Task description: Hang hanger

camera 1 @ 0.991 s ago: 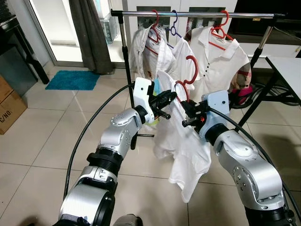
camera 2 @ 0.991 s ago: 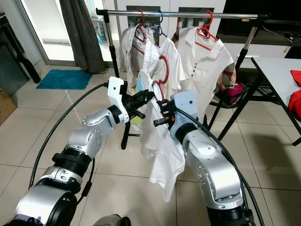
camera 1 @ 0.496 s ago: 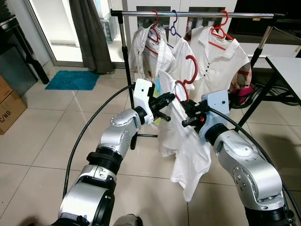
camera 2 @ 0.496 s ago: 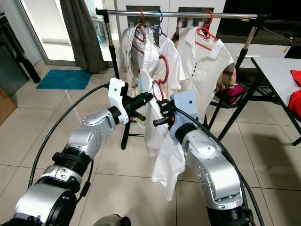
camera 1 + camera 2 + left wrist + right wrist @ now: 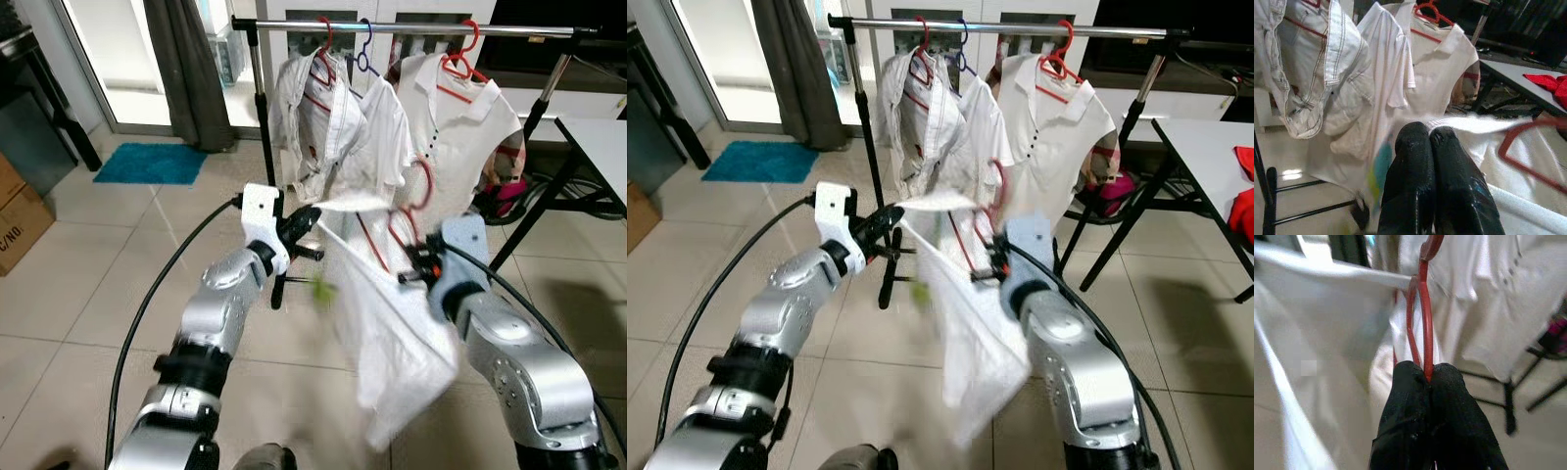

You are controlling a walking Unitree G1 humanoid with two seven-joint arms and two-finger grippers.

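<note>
A red hanger (image 5: 423,190) carries a white shirt (image 5: 397,333) in front of the clothes rail (image 5: 411,29). My right gripper (image 5: 411,275) is shut on the hanger's wire just below the hook, and the wire shows pinched between the fingertips (image 5: 1425,374) in the right wrist view. My left gripper (image 5: 306,221) is shut on the shirt's edge, pulling it taut to the left; white cloth lies between its fingertips (image 5: 1427,134). The shirt hangs stretched and blurred between both grippers, below the rail. The hanger's hook is free, well under the bar.
On the rail hang a pale jacket (image 5: 313,117) and a white polo (image 5: 460,122) on red hangers. A white table (image 5: 598,137) stands at the right, with a red cloth (image 5: 1242,211) on it. A blue mat (image 5: 152,164), a dark curtain (image 5: 186,69) and a cardboard box (image 5: 20,220) lie to the left.
My grippers have drawn apart, the left one going left and the right one going right and down. The shirt is now pulled taut between them, and the hanger sits lower.
</note>
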